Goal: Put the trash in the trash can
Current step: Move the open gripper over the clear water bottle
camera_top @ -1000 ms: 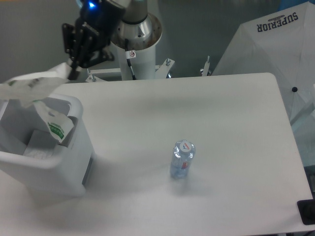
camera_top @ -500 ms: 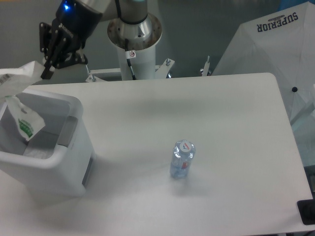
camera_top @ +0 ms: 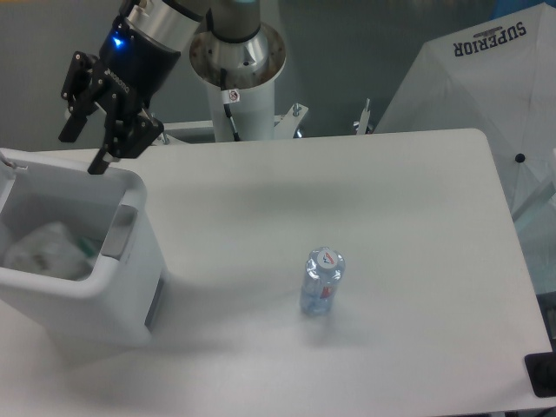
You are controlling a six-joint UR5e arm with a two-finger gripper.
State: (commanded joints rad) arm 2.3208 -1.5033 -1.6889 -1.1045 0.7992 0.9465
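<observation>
hand (camera_top: 83, 152): fingers apart, empty, above bin's far rim
bag (camera_top: 45, 249): sat crumpled inside bin (camera_top: 113, 291)
bottle (camera_top: 322, 281): upright, mid desk (camera_top: 417, 226)

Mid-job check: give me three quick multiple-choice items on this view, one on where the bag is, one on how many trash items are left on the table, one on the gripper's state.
1. Where is the white plastic bag?
A. On the table beside the bottle
B. Inside the trash can
C. Held by the gripper

2. How many trash items stand on the table?
A. None
B. One
C. Two

3. The gripper is:
A. Open and empty
B. Shut on the bag
C. Shut on the bottle

Answers:
1. B, the crumpled bag lies in the bin.
2. B, only the water bottle stands there.
3. A, its fingers are spread above the bin's rim with nothing between them.
</observation>
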